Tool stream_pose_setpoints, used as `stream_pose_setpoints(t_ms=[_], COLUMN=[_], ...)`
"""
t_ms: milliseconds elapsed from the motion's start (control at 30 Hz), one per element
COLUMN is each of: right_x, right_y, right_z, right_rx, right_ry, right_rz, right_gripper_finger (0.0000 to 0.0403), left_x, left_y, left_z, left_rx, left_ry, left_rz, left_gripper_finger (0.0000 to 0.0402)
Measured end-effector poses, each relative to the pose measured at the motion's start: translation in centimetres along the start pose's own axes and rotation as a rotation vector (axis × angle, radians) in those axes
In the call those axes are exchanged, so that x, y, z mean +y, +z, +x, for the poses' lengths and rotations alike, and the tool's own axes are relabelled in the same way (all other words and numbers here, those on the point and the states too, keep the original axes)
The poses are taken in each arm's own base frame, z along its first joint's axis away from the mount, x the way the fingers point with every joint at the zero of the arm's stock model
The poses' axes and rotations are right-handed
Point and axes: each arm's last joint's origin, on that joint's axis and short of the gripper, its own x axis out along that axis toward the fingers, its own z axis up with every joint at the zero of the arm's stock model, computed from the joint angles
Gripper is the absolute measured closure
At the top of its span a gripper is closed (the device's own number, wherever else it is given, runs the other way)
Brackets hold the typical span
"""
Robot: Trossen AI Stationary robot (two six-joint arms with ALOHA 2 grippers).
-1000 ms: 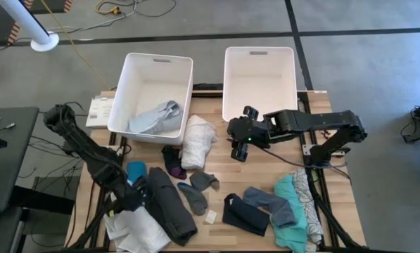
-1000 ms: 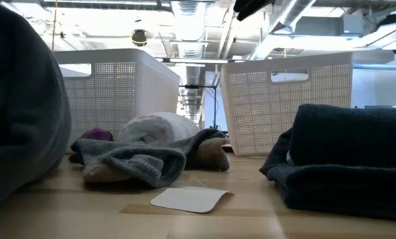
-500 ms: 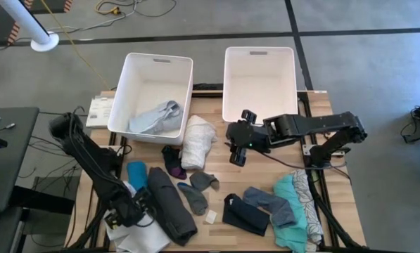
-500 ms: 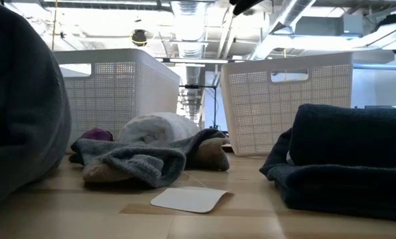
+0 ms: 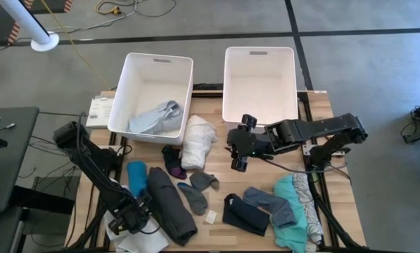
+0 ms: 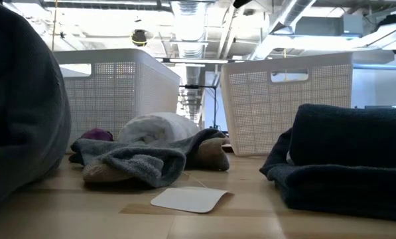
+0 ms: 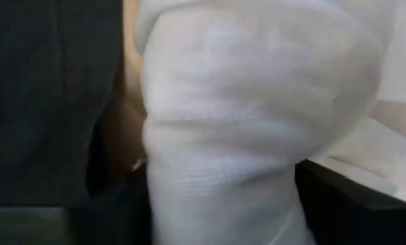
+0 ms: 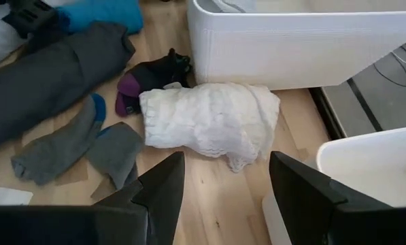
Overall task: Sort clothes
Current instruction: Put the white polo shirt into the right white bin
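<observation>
The clothes lie strewn over the wooden table. My left gripper [image 5: 129, 221] points down at the near left corner, onto a white garment [image 5: 141, 240]. In the left wrist view that white garment [image 7: 257, 122] bulges between its two spread fingers. A dark grey garment [image 5: 172, 205] lies right beside it. My right gripper [image 5: 239, 150] hangs open and empty, high over the table's middle. Below it lies a rolled white garment [image 8: 209, 121]. One grey garment [image 5: 155, 118] lies in the left bin [image 5: 129, 73]. My left gripper comes at the white garment from above, pointing down. Its fingers [image 7: 345, 204] stand on either side of a bulge of the cloth [image 7: 223, 197]. Whether they touch the cloth I cannot tell.
The right bin [image 5: 260, 50] stands at the far edge. Grey socks [image 5: 198, 190], a black and purple piece [image 5: 173, 160] and a teal piece [image 5: 136, 174] lie mid-table. A navy garment [image 5: 245, 215], a blue-grey one [image 5: 271, 204] and a teal one [image 5: 291, 211] lie near right. A white card [image 5: 210, 217] lies between.
My left gripper has gone down and toward the table's near edge, ending on the white garment at the near left corner. The clothes lie as before.
</observation>
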Motion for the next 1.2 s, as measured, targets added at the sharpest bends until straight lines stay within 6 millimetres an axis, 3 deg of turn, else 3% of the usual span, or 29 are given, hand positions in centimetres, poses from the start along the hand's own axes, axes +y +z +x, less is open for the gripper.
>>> stream_pose_setpoints(t_ms=[133, 300, 467, 1000, 1200], right_x=[0.4, 0.5, 0.6, 1.6, 2.4], right_y=[-0.1, -0.1, -0.1, 0.7, 1.4], right_z=[-0.2, -0.3, -0.4, -0.8, -1.3], right_rx=[-0.005, -0.006, -0.008, -0.114, -0.194], right_ry=[-0.007, -0.003, 0.0, 0.04, 0.064], right_rz=[-0.012, -0.017, -0.026, -0.055, -0.123], right_gripper_finger=[0.017, 0.017, 0.017, 0.017, 0.017], left_x=[0.0, 0.0, 0.2, -0.3, -0.4], left_y=[0.0, -0.1, -0.3, -0.6, -0.4], left_z=[-0.1, -0.6, -2.5, -15.0, -19.4], left_rx=[-0.01, -0.029, -0.038, -0.195, -0.294], left_ry=[0.001, 0.023, 0.127, 0.443, 0.652], left_rz=[0.003, 0.01, -0.001, 0.044, 0.102], left_gripper_finger=[0.0258, 0.0259, 0.0259, 0.0259, 0.0259])
